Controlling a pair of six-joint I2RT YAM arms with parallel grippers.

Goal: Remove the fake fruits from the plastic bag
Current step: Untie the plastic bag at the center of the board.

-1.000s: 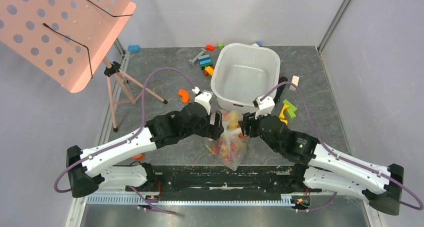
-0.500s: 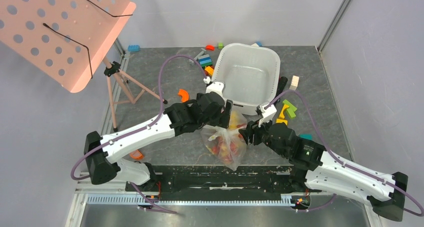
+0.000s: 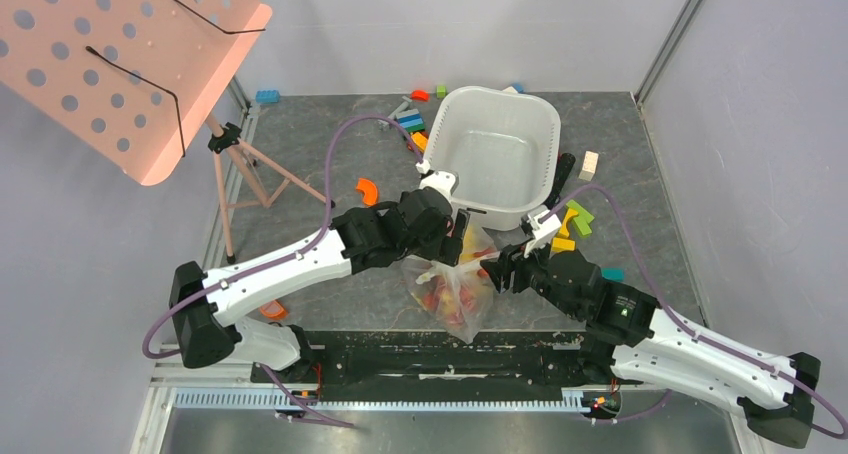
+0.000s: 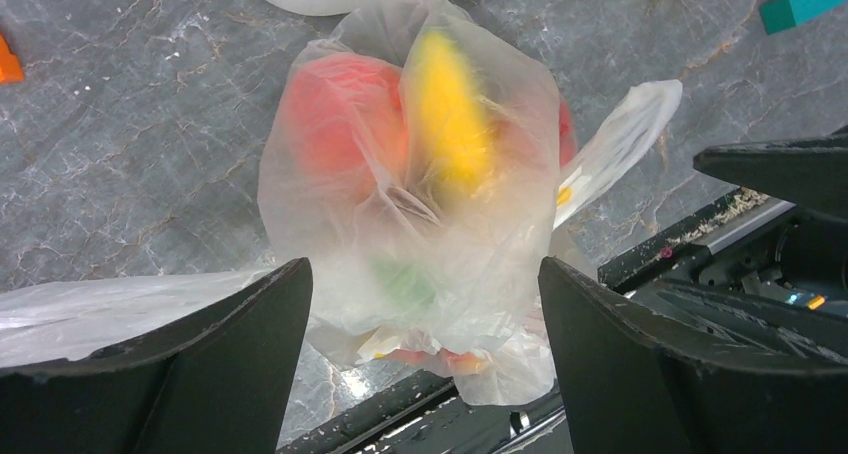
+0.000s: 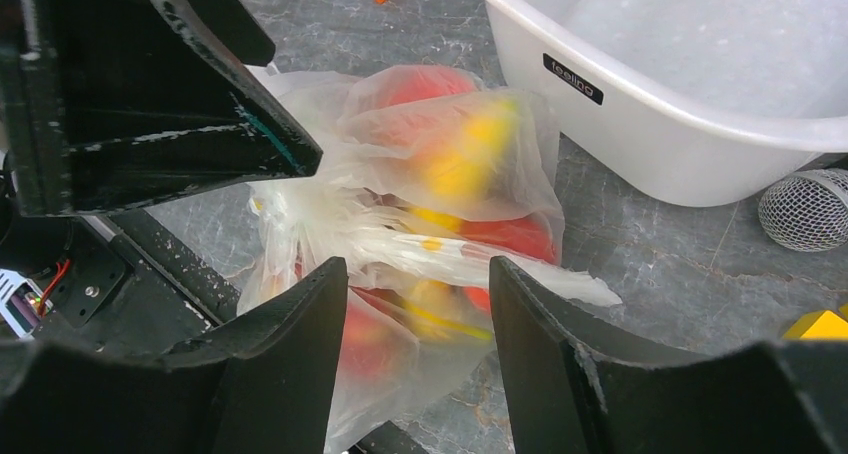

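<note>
Grey marbled table (image 3: 330,144) w/ pink perforated music stand (image 3: 120,64) at far left. White basin (image 3: 553,124) sits far-centre, upright, no fruit visible inside.

Plastic bag (image 3: 455,284) lies near-centre on the table, just near of the basin's near wall, between both arms. All the fake fruits (image 4: 340,114) are inside the film: a red one and a yellow piece (image 4: 450,104) on the far side, more red/yellow plus something greenish lower down. None is out yet. A loose handle trails off to the right in the left wrist view.

Left gripper (image 4: 420,284) hangs over the bag from the left, jaws spread wide either side of it, grasping nothing. Right gripper (image 5: 418,274) is at the bag's right edge, jaws apart approx half-way, with a twisted band of film crossing under the gap. Can't tell if the pads touch the film.

Step in hand looks like getting a hold on the bag to open or tip it. Judgement: pinch film only, near the handles/mouth, not fruit bulk. One arm should pin a handle while the other pulls the mouth apart. Thin film slips and bunches, so a shallow bite may slip. Fruits are round, so they may roll once freed.

Small stuff: toy blocks (image 3: 410,124) left of the basin, orange curved piece (image 3: 368,189), mic head (image 5: 805,209) right of the basin.
</note>
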